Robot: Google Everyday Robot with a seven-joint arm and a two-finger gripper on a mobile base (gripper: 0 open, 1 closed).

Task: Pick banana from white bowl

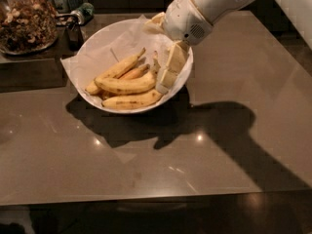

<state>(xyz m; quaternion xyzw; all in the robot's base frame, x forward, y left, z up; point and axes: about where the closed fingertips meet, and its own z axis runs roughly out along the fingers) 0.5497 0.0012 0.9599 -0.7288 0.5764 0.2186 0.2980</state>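
Observation:
The white bowl (97, 43), lined with crinkled white paper, stands at the back left of the table. Several bananas lie in it. The curved yellow banana (126, 85) with brown flecks lies across the middle, another yellow one (131, 100) lies in front of it, and a straighter, more orange one (135, 72) lies behind. My gripper (155, 56) hangs over the bowl's right rim, open and empty. Its lower finger (168, 72) hangs above the bananas' right ends. Its upper finger (156, 21) is above the far rim.
A glass jar of nuts (23, 21) stands at the back left, with a dark utensil holder (73, 30) beside it. The white arm (219, 1) comes in from the top right. The brown tabletop (161, 165) spreads in front and to the right.

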